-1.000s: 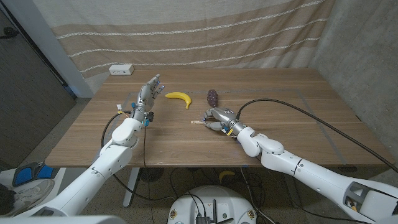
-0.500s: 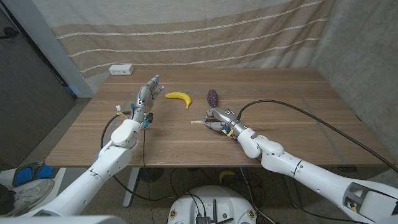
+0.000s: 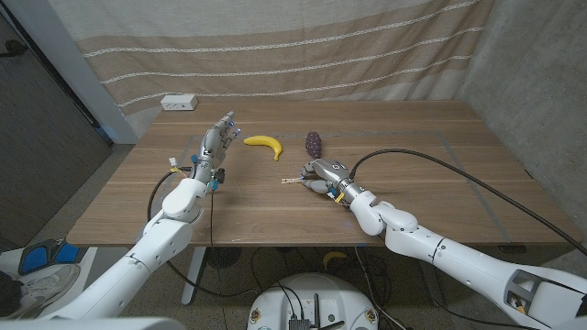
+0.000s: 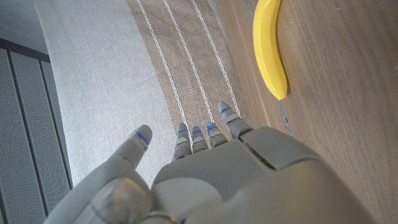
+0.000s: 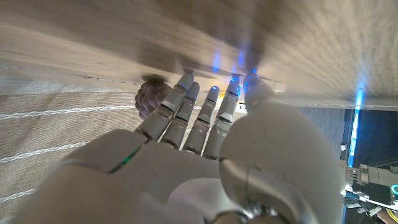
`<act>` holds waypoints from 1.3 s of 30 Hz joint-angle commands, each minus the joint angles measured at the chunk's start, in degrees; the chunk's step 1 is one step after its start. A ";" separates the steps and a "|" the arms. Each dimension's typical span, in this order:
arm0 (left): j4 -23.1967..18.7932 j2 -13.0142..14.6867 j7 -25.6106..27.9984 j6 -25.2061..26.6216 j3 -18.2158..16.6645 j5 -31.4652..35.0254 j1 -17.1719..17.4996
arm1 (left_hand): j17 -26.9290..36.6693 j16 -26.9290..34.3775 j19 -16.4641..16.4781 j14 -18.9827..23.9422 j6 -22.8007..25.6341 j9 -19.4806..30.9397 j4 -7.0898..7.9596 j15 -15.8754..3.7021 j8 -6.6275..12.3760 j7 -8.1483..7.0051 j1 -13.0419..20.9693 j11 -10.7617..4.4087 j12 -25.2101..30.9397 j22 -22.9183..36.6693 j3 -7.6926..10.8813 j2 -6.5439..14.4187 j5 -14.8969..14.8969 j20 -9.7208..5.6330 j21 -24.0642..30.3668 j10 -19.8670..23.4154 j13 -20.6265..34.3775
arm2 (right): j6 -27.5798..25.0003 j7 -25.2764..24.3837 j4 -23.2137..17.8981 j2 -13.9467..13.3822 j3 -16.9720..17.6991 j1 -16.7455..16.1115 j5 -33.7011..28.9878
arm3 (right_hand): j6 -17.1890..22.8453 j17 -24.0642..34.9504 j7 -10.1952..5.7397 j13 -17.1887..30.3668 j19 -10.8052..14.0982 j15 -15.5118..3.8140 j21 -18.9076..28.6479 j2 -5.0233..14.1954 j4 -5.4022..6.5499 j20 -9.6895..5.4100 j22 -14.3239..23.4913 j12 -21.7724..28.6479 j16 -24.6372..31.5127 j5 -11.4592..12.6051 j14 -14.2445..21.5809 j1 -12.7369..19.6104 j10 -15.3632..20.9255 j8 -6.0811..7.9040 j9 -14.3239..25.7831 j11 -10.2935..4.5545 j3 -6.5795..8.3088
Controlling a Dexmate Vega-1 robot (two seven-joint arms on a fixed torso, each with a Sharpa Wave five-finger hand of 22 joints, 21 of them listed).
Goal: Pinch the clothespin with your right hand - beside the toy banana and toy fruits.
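Observation:
A small pale wooden clothespin (image 3: 291, 180) lies on the wooden table (image 3: 275, 220), in front of the yellow toy banana (image 3: 265, 143) and the purple toy grapes (image 3: 314, 142). My right hand (image 3: 318, 173) is curled low over the table, and its fingertips and thumb pinch the clothespin's near end. The free end sticks out toward the left. The right wrist view shows the fingertips (image 5: 211, 94) down on the wood by the clothespin (image 5: 272, 84), with the grapes (image 5: 151, 98) just beyond. My left hand (image 3: 217, 138) is raised beside the banana (image 4: 269, 50), fingers spread, holding nothing.
A white power strip (image 3: 179, 103) lies at the table's far left, in front of the striped curtain. A black cable loops over the table from my right arm toward the right edge. Bare wood lies in front of both hands.
My right hand has sunk slightly at the clothespin. The clothespin and the fruits have not moved; my left hand has drifted slightly to the left.

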 commanded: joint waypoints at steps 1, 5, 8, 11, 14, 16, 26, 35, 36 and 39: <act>-1.06 0.28 0.53 -0.09 -0.62 -0.04 1.25 | 0.07 -0.03 0.31 0.31 -0.50 0.15 -0.54 -0.66 -0.06 0.12 0.22 -0.11 -0.10 0.13 0.10 1.40 0.16 0.39 -0.19 -0.30 0.29 | 0.78 -0.53 0.47 -0.01 -0.20 0.10 0.19 | 9.05 0.27 1.78 0.30 0.60 -9.91 0.22 0.12 0.05 -0.39 0.29 0.37 0.32 -0.11 0.60 0.61 0.77 1.69 1.35 -0.07 -0.38; -1.16 0.27 0.67 -0.02 -0.78 -0.17 1.49 | 0.07 -0.05 0.30 0.24 -0.63 0.15 -0.78 -0.61 -0.09 0.10 0.25 -0.05 -0.13 0.13 0.00 1.33 0.12 0.39 -0.20 -0.39 0.29 | 1.59 -1.14 1.07 0.21 -0.10 0.23 0.62 | 9.40 0.01 1.96 0.31 0.65 -9.86 0.27 0.13 0.01 -0.47 0.29 0.42 0.01 -0.09 0.73 0.74 1.04 1.92 1.36 -0.20 -0.23; -0.96 0.32 0.54 -0.16 -0.80 -0.05 1.47 | 0.07 -0.04 0.28 0.24 -0.66 0.15 -0.92 -0.60 -0.08 0.08 0.28 -0.06 -0.12 0.13 -0.04 1.32 0.10 0.39 -0.22 -0.41 0.29 | 2.05 -2.07 1.57 0.45 0.02 0.32 0.70 | 9.49 -0.08 2.06 0.32 0.67 -9.90 0.30 0.08 -0.07 -0.48 0.28 0.42 -0.11 -0.08 0.80 0.87 1.14 2.01 1.36 -0.27 -0.16; -0.69 0.08 0.42 -0.04 -0.79 -0.38 1.19 | 0.07 -0.05 0.27 0.20 -0.69 0.15 -1.08 -0.61 -0.07 -0.02 0.30 -0.12 -0.12 0.13 -0.11 1.26 0.08 0.38 -0.23 -0.42 0.29 | 2.39 -3.48 2.08 0.78 0.28 0.35 0.79 | 9.48 -0.19 2.01 0.30 0.71 -10.00 0.33 0.10 -0.16 -0.50 0.28 0.46 -0.26 -0.06 0.98 1.11 1.39 2.07 1.36 -0.27 0.02; 0.08 -0.04 -0.31 -0.18 -0.52 -0.38 0.50 | 0.08 -0.04 0.26 0.19 -0.75 0.15 -1.23 -0.60 -0.08 0.02 0.33 -0.11 -0.14 0.13 -0.16 1.23 0.06 0.36 -0.23 -0.49 0.29 | 3.17 -5.58 3.17 1.26 0.60 0.43 1.05 | 9.36 -0.33 1.95 0.31 0.75 -9.97 0.37 0.06 -0.22 -0.53 0.28 0.47 -0.44 -0.06 1.13 1.26 1.53 2.10 1.37 -0.25 0.15; 0.36 -0.15 -0.53 -0.04 -0.37 -0.47 0.12 | 0.08 -0.04 0.26 0.17 -0.81 0.15 -1.33 -0.62 -0.09 0.00 0.35 -0.06 -0.12 0.13 -0.20 1.23 0.05 0.38 -0.24 -0.47 0.29 | 3.30 -6.85 3.72 1.54 0.74 0.46 1.00 | 9.40 -0.37 1.94 0.31 0.72 -9.91 0.37 0.06 -0.20 -0.54 0.28 0.45 -0.49 -0.06 1.23 1.26 1.55 2.15 1.38 -0.29 0.19; 1.42 -0.41 -1.26 0.15 0.02 -0.69 -1.08 | 0.09 -0.04 0.22 0.08 -0.88 0.15 -1.77 -0.58 -0.05 0.02 0.44 -0.12 -0.14 0.13 -0.34 1.29 0.01 0.37 -0.26 -0.59 0.29 | 3.62 -10.93 5.09 2.22 1.40 0.76 1.34 | 9.20 -0.48 2.12 0.40 0.67 -9.92 0.40 0.07 -0.16 -0.59 0.28 0.48 -0.72 -0.07 1.51 1.41 1.84 2.45 1.70 -0.39 0.34; 1.23 -0.29 -1.12 0.06 0.17 -0.34 -0.87 | 0.10 -0.03 0.16 0.01 -0.95 0.15 -2.12 -0.61 -0.03 0.01 0.50 -0.02 -0.10 0.14 -0.50 1.35 -0.03 0.42 -0.29 -0.57 0.29 | 2.63 -13.42 4.15 1.86 2.41 0.42 1.32 | 9.16 -0.42 2.16 0.50 0.59 -10.01 0.43 0.20 -0.11 -0.63 0.28 0.46 -0.75 -0.07 1.81 1.58 2.01 2.70 1.85 -0.54 0.41; 1.14 -0.36 -1.02 0.05 0.12 -0.44 -0.80 | 0.10 -0.02 0.17 0.00 -0.95 0.15 -2.18 -0.64 -0.03 0.00 0.50 -0.07 -0.10 0.14 -0.54 1.35 -0.04 0.41 -0.29 -0.58 0.29 | 2.77 -13.86 4.26 1.88 2.52 0.40 1.40 | 9.17 -0.41 2.14 0.51 0.59 -10.01 0.44 0.21 -0.11 -0.63 0.28 0.46 -0.75 -0.07 1.86 1.60 2.04 2.72 1.85 -0.57 0.43; 0.90 -0.38 -0.77 0.07 0.04 -0.48 -0.60 | 0.11 0.00 0.18 0.02 -0.96 0.15 -2.26 -0.60 -0.02 0.00 0.51 -0.06 -0.09 0.14 -0.58 1.37 -0.05 0.39 -0.28 -0.56 0.29 | 2.62 -14.70 4.19 1.81 2.72 0.34 1.28 | 9.11 -0.39 2.18 0.55 0.57 -9.98 0.45 0.19 -0.11 -0.65 0.28 0.49 -0.75 -0.08 1.97 1.63 2.17 2.75 1.85 -0.57 0.42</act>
